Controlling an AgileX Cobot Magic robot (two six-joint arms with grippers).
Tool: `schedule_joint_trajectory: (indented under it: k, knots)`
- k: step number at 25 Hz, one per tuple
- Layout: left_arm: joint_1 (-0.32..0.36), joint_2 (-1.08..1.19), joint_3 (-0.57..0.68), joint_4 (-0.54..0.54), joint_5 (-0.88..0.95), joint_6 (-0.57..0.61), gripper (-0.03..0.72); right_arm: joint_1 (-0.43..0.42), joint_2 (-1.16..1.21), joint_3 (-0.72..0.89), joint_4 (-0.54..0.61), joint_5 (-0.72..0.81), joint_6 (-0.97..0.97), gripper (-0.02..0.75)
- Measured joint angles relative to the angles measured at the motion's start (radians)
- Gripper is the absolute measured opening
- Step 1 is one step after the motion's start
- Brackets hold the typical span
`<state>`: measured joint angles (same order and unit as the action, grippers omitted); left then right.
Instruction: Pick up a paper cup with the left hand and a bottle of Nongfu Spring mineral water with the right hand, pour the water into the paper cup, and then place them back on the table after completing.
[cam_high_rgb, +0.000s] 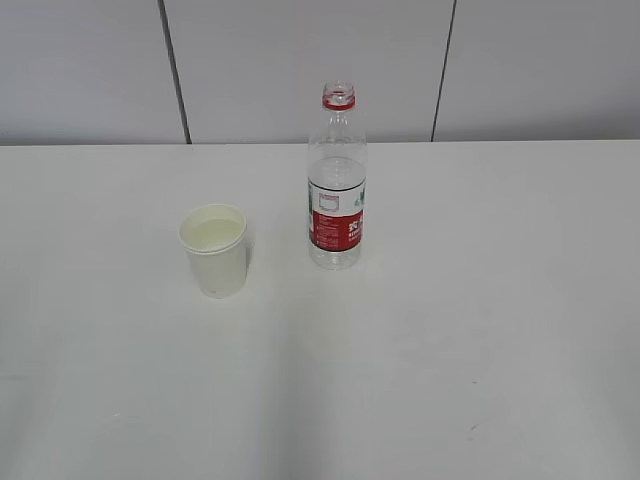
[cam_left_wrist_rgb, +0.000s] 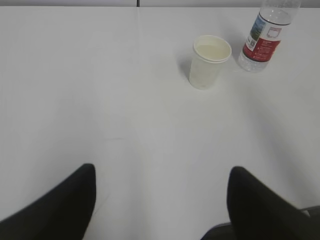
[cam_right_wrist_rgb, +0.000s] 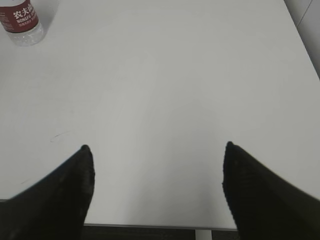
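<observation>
A white paper cup (cam_high_rgb: 214, 249) stands upright on the white table (cam_high_rgb: 450, 330), left of centre. It also shows in the left wrist view (cam_left_wrist_rgb: 209, 61). The clear bottle (cam_high_rgb: 337, 183) with a red label and red neck ring stands upright to the cup's right, uncapped, with water (cam_high_rgb: 336, 196) in its lower part. It shows in the left wrist view (cam_left_wrist_rgb: 265, 37), and its base shows in the right wrist view (cam_right_wrist_rgb: 21, 20). My left gripper (cam_left_wrist_rgb: 161, 175) is open and empty, well short of the cup. My right gripper (cam_right_wrist_rgb: 156, 150) is open and empty near the table's front edge. Neither arm shows in the exterior view.
A grey panelled wall (cam_high_rgb: 300, 60) runs behind the table's far edge. The table's front edge (cam_right_wrist_rgb: 150, 226) shows below the right gripper, and its right edge (cam_right_wrist_rgb: 302, 40) at the upper right.
</observation>
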<state>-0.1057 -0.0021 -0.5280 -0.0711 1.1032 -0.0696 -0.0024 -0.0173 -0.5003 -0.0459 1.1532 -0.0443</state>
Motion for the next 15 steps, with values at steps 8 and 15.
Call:
schedule_joint_trajectory:
  k: [8, 15]
  knots:
    - [0.0, 0.0, 0.001, 0.0, 0.0, 0.0, 0.5, 0.0, 0.0, 0.0, 0.0, 0.0, 0.0, 0.592]
    - [0.0, 0.0, 0.001, 0.0, 0.0, 0.0, 0.5, 0.0, 0.0, 0.0, 0.0, 0.0, 0.0, 0.592]
